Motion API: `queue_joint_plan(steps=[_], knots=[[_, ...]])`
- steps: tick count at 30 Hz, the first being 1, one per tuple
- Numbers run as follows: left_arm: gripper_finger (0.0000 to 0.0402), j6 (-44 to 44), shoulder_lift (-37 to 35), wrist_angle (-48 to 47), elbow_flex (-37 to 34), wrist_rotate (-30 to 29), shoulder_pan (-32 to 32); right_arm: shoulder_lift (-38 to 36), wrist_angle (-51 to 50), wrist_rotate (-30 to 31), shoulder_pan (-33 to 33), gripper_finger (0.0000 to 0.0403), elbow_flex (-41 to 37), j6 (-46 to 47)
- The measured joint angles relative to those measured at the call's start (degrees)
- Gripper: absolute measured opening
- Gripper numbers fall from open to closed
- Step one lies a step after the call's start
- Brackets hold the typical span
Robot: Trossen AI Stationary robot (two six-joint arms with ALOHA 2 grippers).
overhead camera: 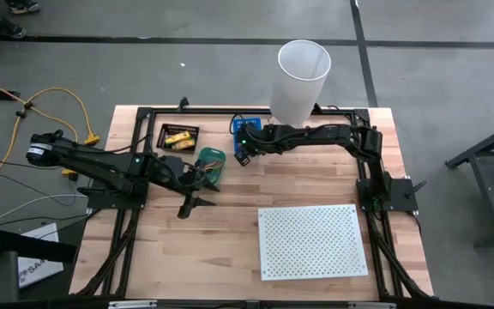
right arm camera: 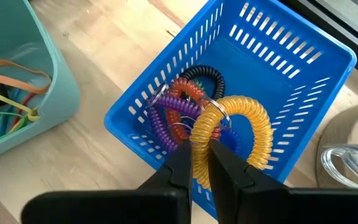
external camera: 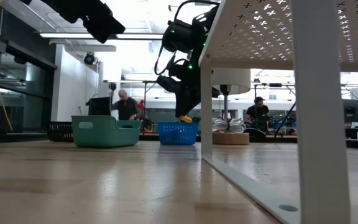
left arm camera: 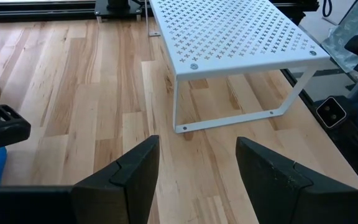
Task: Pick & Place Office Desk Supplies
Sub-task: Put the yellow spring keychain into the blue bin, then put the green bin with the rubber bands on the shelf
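Note:
My right gripper [right arm camera: 201, 155] is shut on a yellow spiral coil loop [right arm camera: 241, 127] over the blue basket [right arm camera: 291, 68]. The basket holds purple, orange and black coil loops [right arm camera: 179, 102]. In the high view this gripper [overhead camera: 243, 153] is at the basket [overhead camera: 245, 124] near the table's far edge. In the low view the gripper [external camera: 185, 112] is just above the basket [external camera: 178, 132]. My left gripper [left arm camera: 197, 149] is open and empty over bare wood [overhead camera: 187, 209]. A teal bin [right arm camera: 17, 93] holds red, orange and yellow rubber bands [right arm camera: 5, 93]. A black tray [overhead camera: 180, 136] holds yellow packs. My right gripper pinches the yellow coil loop between its two fingers at the near side of its ring [right arm camera: 202, 140]. The fingers come from above, pointing down. The loop sits over the other coils in the basket; whether it still touches them I cannot tell.
A tall lamp with a white tapered shade [overhead camera: 303, 73] stands at the far edge, right of the blue basket. A white perforated board on legs [overhead camera: 313, 242] stands at the near right; it also shows in the left wrist view [left arm camera: 229, 37]. People work in the room behind [external camera: 126, 106].

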Motion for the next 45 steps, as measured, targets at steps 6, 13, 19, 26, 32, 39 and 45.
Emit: queue_joint_plan(steps=[6, 13, 19, 26, 32, 39, 45], knots=[[0.0207, -0.02, -0.01, 0.01, 0.00, -0.01, 0.00, -0.02, 0.00, -0.02, -0.04, 0.0025, -0.02, -0.02], [0.0207, -0.02, -0.01, 0.01, 0.00, 0.00, 0.01, -0.04, 0.00, -0.04, -0.04, 0.0025, -0.02, -0.07], [0.0207, -0.02, -0.02, 0.00, 0.00, 0.00, 0.01, -0.07, 0.00, -0.33, -0.65, 0.0025, -0.02, -0.46], [0.0207, -0.02, -0.02, 0.01, 0.00, -0.01, 0.02, -0.09, 0.07, -1.59, -1.07, 0.0025, -0.02, -0.55], [0.0207, -0.02, -0.02, 0.00, 0.00, 0.00, 0.02, -0.09, 0.52, -3.52, -1.44, 0.0055, -0.02, -0.63], [0.0207, -0.02, -0.01, 0.01, 0.00, 0.00, 0.00, -0.09, 0.52, -3.26, -1.44, 0.0133, -0.02, -0.59], [0.0207, -0.02, -0.02, 0.02, 0.00, -0.02, 0.00, -0.09, 0.52, -3.23, -1.44, 0.0161, -0.02, -0.50]])
